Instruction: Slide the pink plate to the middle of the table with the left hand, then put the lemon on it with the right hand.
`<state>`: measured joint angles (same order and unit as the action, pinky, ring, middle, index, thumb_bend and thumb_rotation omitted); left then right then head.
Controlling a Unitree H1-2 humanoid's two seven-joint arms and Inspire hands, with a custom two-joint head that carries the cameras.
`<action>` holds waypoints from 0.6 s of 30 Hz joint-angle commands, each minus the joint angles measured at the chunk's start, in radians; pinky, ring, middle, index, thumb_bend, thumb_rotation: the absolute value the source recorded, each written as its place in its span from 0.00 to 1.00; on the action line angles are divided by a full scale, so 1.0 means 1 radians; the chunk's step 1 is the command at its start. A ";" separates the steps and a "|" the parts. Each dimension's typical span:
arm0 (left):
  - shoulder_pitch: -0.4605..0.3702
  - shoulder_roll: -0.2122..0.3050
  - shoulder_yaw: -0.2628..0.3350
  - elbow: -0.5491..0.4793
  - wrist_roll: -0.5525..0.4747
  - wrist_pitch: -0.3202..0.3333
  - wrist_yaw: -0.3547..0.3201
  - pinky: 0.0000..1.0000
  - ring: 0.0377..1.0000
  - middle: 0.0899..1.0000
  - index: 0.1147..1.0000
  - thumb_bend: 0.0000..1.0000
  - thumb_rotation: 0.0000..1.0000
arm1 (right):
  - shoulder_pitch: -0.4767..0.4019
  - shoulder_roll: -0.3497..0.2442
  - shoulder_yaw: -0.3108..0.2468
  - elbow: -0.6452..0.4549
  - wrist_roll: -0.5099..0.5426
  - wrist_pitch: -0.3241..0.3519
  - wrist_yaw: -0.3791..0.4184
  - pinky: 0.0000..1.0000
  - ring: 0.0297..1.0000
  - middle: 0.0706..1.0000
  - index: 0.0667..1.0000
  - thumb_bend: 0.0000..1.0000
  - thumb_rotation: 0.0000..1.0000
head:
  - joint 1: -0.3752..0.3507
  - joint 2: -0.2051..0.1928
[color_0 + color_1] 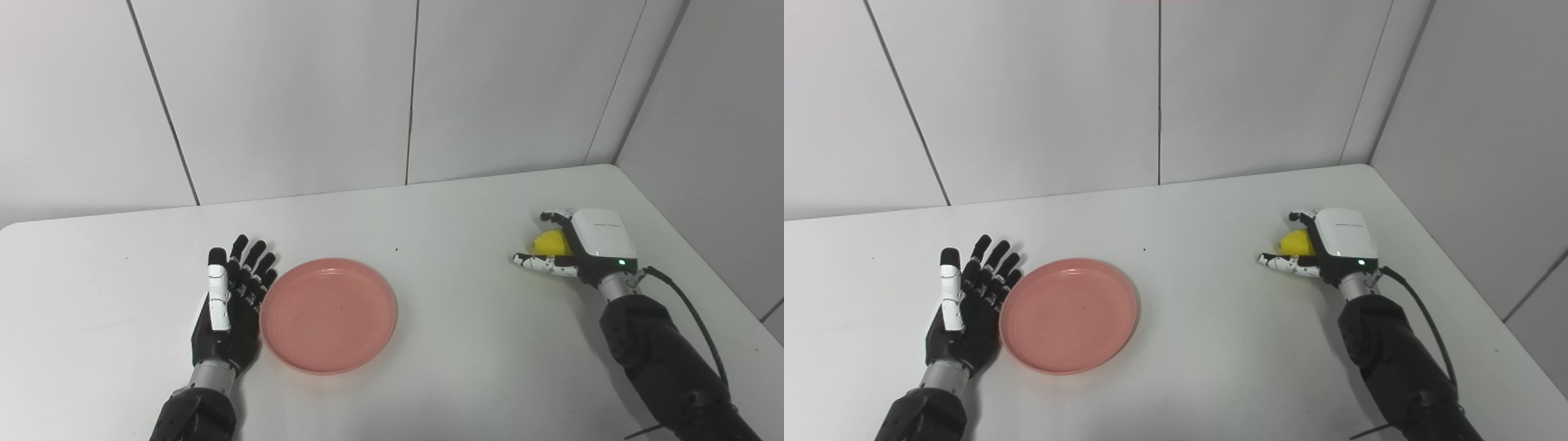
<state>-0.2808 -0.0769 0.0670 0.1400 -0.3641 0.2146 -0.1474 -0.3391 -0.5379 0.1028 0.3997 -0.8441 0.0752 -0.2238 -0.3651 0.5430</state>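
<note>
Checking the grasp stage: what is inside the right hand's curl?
A yellow lemon sits between the right hand's thumb and fingers, low on the table. Only its left part shows; the palm covers the rest, so actual contact cannot be confirmed.

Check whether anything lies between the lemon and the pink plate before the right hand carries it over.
Nothing visible does. The right hand is curled around the lemon near the table's right edge, and only bare table lies between it and the pink plate. The left hand rests open at the plate's far side.
</note>
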 commanded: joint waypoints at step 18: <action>0.023 0.005 -0.011 0.018 0.018 0.045 0.014 1.00 0.95 0.96 1.00 0.79 0.86 | -0.035 -0.042 0.054 0.084 0.037 0.004 -0.071 0.20 0.24 0.27 0.32 0.60 0.59 | -0.001 0.008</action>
<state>-0.2771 -0.0745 0.0619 0.1361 -0.3613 0.2184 -0.1465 -0.3626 -0.5599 0.1527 0.4685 -0.8070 0.0692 -0.3038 -0.3666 0.5507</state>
